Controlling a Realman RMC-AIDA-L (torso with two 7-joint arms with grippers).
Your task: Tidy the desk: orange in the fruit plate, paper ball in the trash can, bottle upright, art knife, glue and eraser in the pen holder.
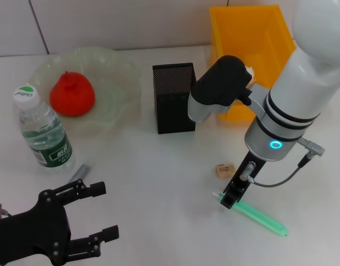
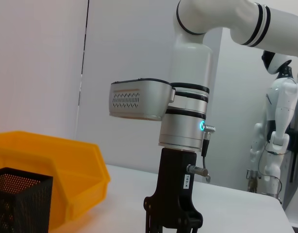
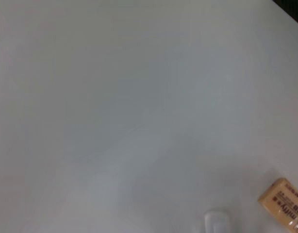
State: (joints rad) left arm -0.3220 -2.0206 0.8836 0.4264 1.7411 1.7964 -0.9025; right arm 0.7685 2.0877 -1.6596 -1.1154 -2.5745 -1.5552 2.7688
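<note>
Here, the right gripper (image 1: 232,198) sits low over the green glue stick's (image 1: 262,217) capped end. The stick's long axis runs away toward the desk's right. Jaw state unclear; the left gripper (image 1: 95,213), parked, gapes empty.

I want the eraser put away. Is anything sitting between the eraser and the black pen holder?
Nothing visible lies on the table between the eraser and the pen holder. The right gripper is beside the eraser, down at the green stick, and its arm hangs over that stretch of table.
</note>
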